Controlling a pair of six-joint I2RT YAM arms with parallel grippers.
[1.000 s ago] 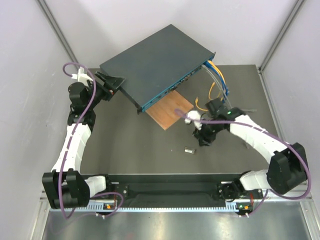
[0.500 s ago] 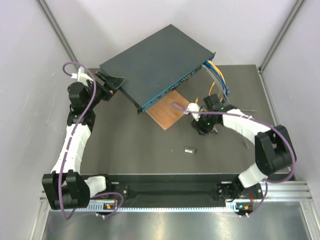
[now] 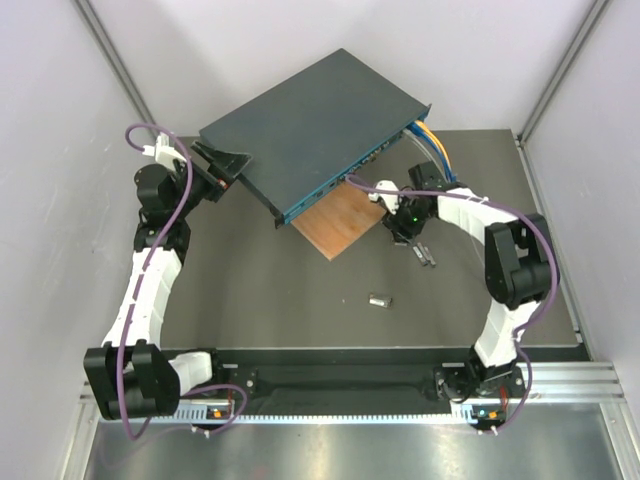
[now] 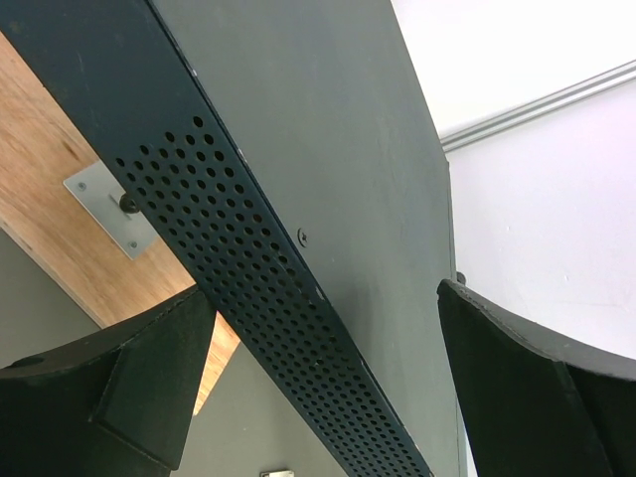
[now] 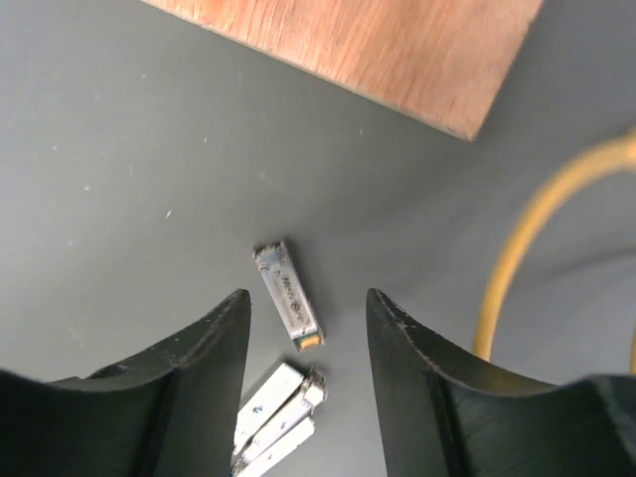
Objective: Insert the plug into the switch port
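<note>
The switch [image 3: 310, 120], a flat dark box with a teal front face [image 3: 330, 185], lies tilted at the back of the mat. My left gripper [image 3: 228, 165] is open, its fingers wide on either side of the switch's perforated side [image 4: 258, 298]; its jaws [image 4: 326, 293] touch nothing. My right gripper [image 3: 412, 238] hangs open just above the mat, right of the wooden square. Between its fingers [image 5: 307, 298] a small silver plug [image 5: 288, 296] lies flat on the mat, untouched. Two pale plugs [image 5: 278, 417] lie side by side just below it, seen from above as small plugs [image 3: 426, 256].
A thin brown wooden square [image 3: 340, 218] lies in front of the switch. Another small plug [image 3: 378, 299] lies alone nearer the arm bases. Blue and orange cables [image 3: 437, 150] run from the switch's right end, and a yellow cable [image 5: 517, 248] curves beside my right fingers.
My right arm has folded back toward the switch, uncovering two plugs on the mat, and its jaws have narrowed a little. My left jaws have spread wider.
</note>
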